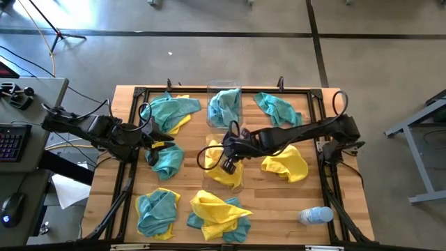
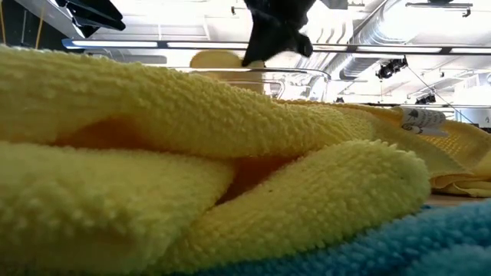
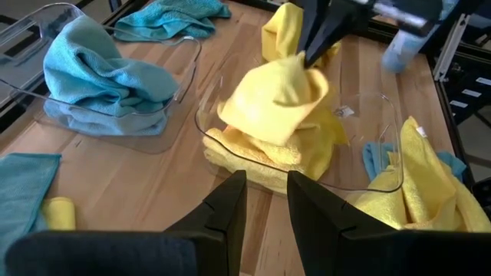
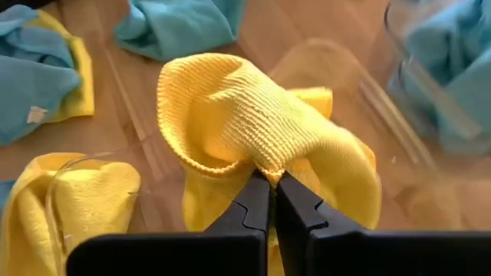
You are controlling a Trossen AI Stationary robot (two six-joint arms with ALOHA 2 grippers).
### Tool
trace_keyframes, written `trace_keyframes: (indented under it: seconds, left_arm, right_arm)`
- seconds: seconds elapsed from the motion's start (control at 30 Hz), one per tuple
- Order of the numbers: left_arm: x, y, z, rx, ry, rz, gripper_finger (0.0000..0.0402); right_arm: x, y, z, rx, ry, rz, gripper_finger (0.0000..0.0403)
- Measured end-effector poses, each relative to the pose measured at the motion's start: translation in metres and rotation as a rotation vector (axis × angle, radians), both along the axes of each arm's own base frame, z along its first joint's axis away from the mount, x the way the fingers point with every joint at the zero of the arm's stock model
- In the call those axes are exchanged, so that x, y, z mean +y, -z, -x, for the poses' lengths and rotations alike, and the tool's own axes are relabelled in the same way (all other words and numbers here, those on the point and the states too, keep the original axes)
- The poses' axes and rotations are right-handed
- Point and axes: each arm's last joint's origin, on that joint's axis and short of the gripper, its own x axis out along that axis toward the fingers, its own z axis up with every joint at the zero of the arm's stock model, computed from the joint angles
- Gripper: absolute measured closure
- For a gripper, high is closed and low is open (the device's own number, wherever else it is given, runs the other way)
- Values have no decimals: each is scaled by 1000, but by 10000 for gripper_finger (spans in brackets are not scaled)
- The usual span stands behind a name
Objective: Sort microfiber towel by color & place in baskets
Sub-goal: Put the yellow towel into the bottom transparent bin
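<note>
Two clear baskets stand mid-table: the far basket (image 1: 224, 89) holds teal towels (image 1: 223, 106), and the near basket (image 3: 383, 172) holds yellow towels (image 3: 253, 157). My right gripper (image 4: 270, 184) hangs over the near basket, shut on a yellow towel (image 3: 272, 96). My left gripper (image 3: 266, 201) waits open and empty at the table's left, beside a loose teal towel (image 1: 166, 160). My right gripper pinches a bunched fold (image 4: 265, 162) of the yellow towel between its two fingertips. The fingers slant down from the table's right side. The towel hangs in a rumpled bundle below the fingers (image 3: 311, 54), just over the yellow towels in the near basket; whether it touches them I cannot tell.
Loose towels lie around the baskets: teal and yellow far left (image 1: 171, 111), teal far right (image 1: 277, 108), yellow right (image 1: 286, 164), teal near left (image 1: 157, 213), yellow over teal near centre (image 1: 219, 215). A clear bottle (image 1: 315, 215) lies near right. Black rails (image 1: 326, 139) frame the table.
</note>
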Motion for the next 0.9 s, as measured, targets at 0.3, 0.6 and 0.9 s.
trace_keyframes:
  seconds: [0.3,0.6,0.9]
  left_arm:
    - [0,0,0,-1,-4,-5,316]
    - [0,0,0,-1,-8,-4,316]
    - [0,0,0,-4,-17,-1,316]
  right_arm:
    - [-33,22,-1,24,218,-198,403]
    - [-37,79,-22,165,216,-284,403]
    - [-36,95,-26,201,246,-256,403]
